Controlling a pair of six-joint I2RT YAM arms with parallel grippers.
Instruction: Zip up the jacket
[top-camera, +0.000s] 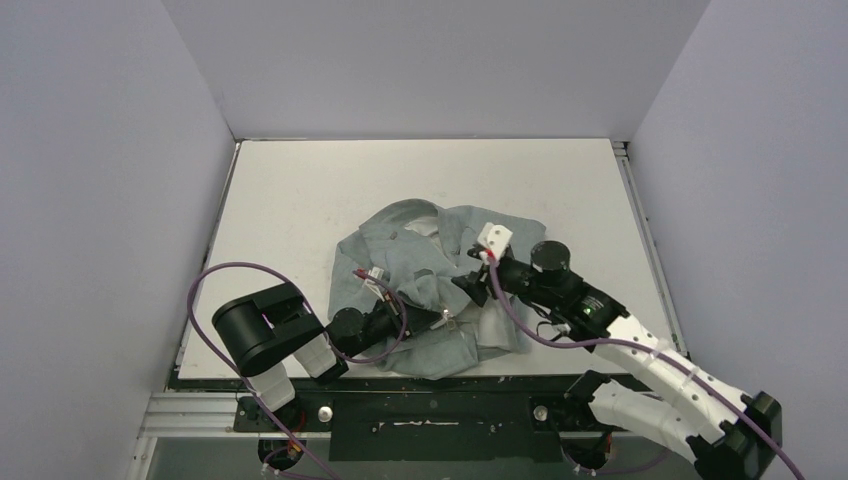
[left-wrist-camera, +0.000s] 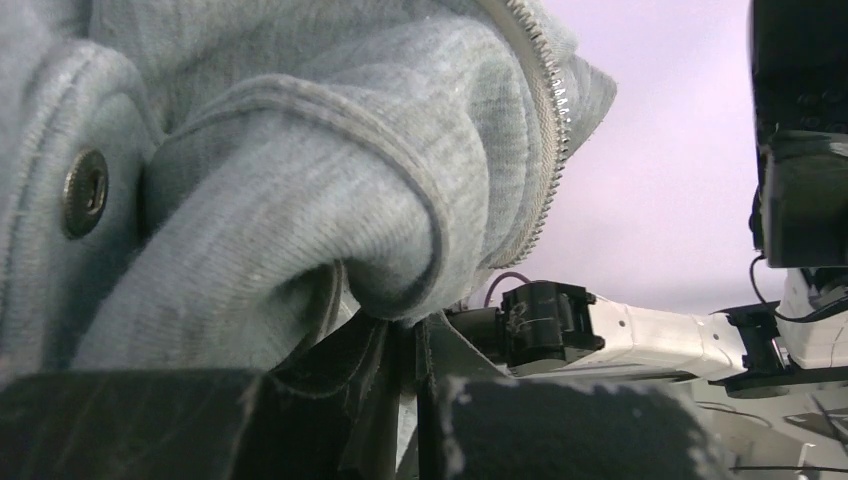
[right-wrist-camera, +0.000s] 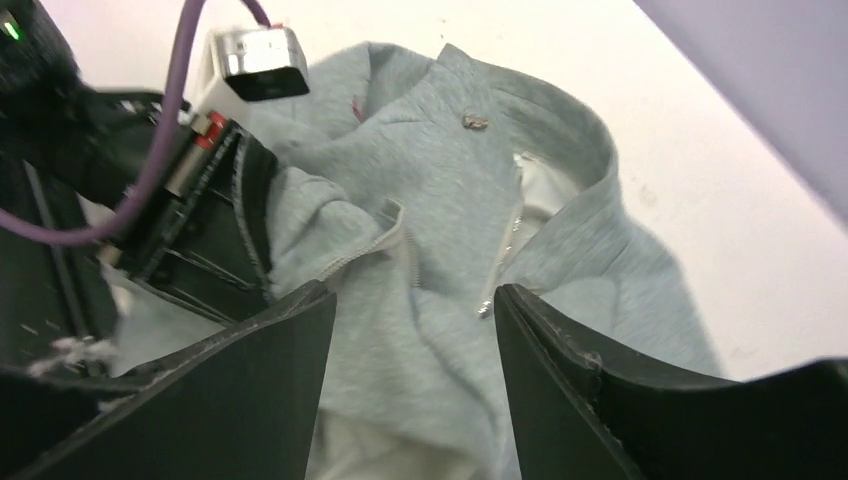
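Note:
The light grey jacket (top-camera: 420, 270) lies crumpled at the middle of the table. My left gripper (top-camera: 443, 320) is low at the jacket's near edge, shut on a folded hem of the jacket (left-wrist-camera: 300, 200). A line of pale zipper teeth (left-wrist-camera: 548, 110) runs up beside that fold, and a metal snap (left-wrist-camera: 85, 190) shows at the left. My right gripper (right-wrist-camera: 412, 295) hovers open well above the jacket (right-wrist-camera: 440, 200), nothing between its fingers (right-wrist-camera: 250, 390). Under it, two pale zipper edges (right-wrist-camera: 500, 260) lie apart, below the collar. In the top view the right gripper (top-camera: 472, 285) sits over the jacket's right part.
The left gripper's black body (right-wrist-camera: 190, 230) and its purple cable stand close to the right gripper's left finger. The white table (top-camera: 300, 190) has grey walls on three sides. The right arm (left-wrist-camera: 640, 335) crosses low behind the held fold.

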